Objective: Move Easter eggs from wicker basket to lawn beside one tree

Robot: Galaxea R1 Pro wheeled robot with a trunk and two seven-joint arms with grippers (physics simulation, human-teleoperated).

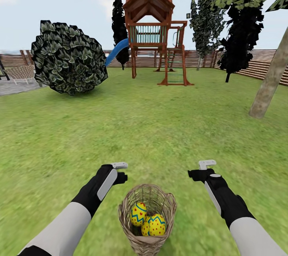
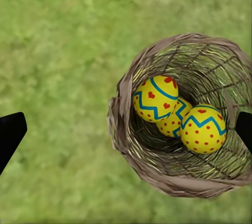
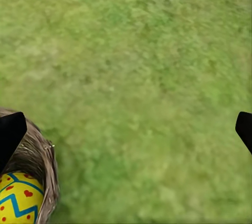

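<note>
The wicker basket (image 1: pixel 147 244) stands on the lawn (image 1: pixel 160 128) just in front of me, between my two arms. Three yellow Easter eggs with red dots and blue zigzags lie inside it: one (image 2: pixel 155 97) toward the rim, one (image 2: pixel 203 128) beside it, and one (image 2: pixel 172 121) half hidden beneath them. My left gripper (image 1: pixel 123 171) hangs open above the grass just left of the basket (image 2: pixel 157 174). My right gripper (image 1: pixel 199 169) is open too, over bare grass to the basket's right. In the right wrist view the basket rim (image 3: pixel 39 153) and one egg (image 3: pixel 18 200) show at the corner.
A thick pale leaning tree trunk (image 1: pixel 269 84) rises from the lawn at the right. A round dark-green bush (image 1: pixel 68 58) stands back left, and a wooden playset (image 1: pixel 154 32) with a blue slide behind. Dark thin trees (image 1: pixel 240 36), a fence and grey paving (image 1: pixel 16 86) line the edges.
</note>
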